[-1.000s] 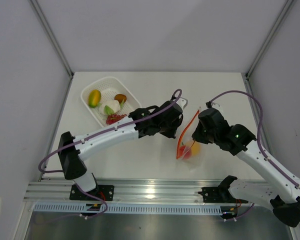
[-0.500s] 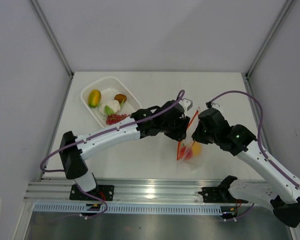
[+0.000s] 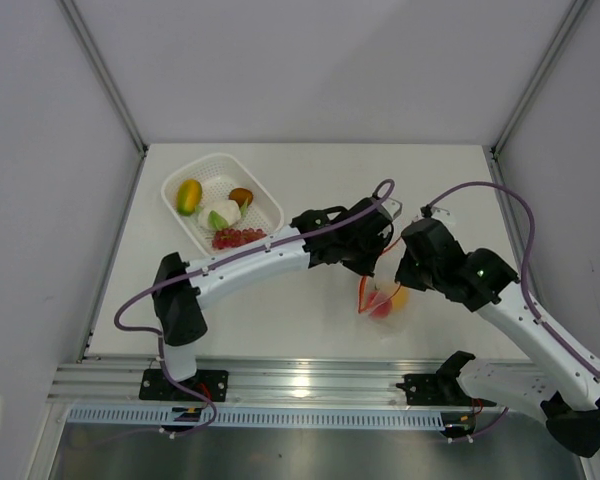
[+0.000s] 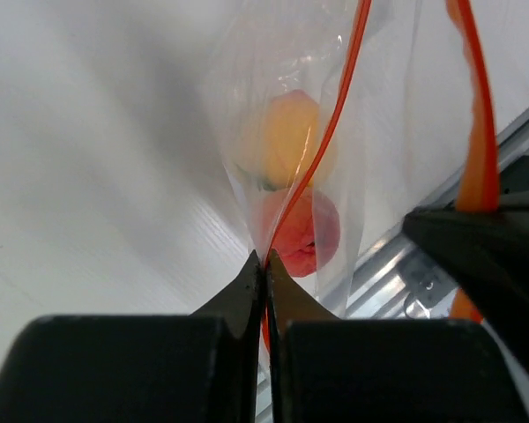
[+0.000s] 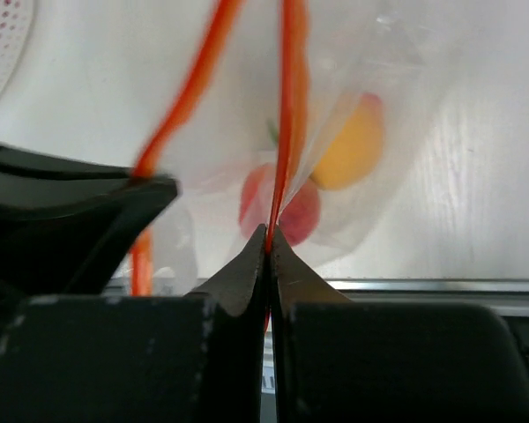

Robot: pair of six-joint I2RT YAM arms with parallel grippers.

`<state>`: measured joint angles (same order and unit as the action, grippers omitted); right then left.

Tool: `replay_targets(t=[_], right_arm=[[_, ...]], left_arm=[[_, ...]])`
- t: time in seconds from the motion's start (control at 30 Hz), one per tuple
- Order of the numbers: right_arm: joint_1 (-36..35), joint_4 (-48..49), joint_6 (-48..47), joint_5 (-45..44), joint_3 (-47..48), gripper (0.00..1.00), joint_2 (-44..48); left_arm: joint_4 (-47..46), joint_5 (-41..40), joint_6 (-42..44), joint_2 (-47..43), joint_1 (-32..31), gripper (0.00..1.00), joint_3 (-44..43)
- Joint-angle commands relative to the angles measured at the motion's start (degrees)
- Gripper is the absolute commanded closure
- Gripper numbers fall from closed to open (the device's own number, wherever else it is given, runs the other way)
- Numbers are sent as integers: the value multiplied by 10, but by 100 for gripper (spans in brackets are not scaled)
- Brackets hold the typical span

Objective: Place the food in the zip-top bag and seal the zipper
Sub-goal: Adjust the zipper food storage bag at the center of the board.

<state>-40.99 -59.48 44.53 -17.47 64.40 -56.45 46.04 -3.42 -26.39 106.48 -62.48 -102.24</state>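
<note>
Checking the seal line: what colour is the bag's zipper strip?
The zipper is red-orange; left wrist view shows it best.

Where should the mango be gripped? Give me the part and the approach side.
Grip the mango across its narrow middle, coming straight down from above. It lies flat in the basket, long axis pointing away from the arms, and the basket's walls block a side approach. Close the jaws on its left and right sides.

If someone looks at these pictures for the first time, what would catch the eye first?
The left gripper and right gripper pinch the red-orange zipper of the clear bag, right of centre, with two food pieces inside. A white basket at back left holds the others.
</note>
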Motion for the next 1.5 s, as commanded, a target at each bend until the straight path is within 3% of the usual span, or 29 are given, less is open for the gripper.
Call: replay_targets(t=[0.0, 0.43, 0.87, 1.07, 1.17, 1.3, 1.47], right_arm=[[19, -66, -6, -49, 34, 100, 3], [41, -191, -15, -161, 74, 100, -64], [56, -156, -64, -120, 104, 100, -67], [55, -138, -77, -109, 99, 100, -60], [54, -119, -90, -95, 98, 100, -52], [50, -104, -107, -89, 97, 100, -52], [48, -85, -122, -78, 94, 100, -54]], left_arm=[[28, -69, 6, -38, 5, 99, -34], [13, -113, -15, -109, 33, 99, 33], [-116, 53, -40, -113, 47, 99, 144], [-135, 66, -44, -113, 53, 99, 158], [-140, 61, -44, -122, 64, 81, 158], [-140, 54, -36, -138, 80, 70, 151], [-131, 53, -31, -153, 92, 45, 151]])
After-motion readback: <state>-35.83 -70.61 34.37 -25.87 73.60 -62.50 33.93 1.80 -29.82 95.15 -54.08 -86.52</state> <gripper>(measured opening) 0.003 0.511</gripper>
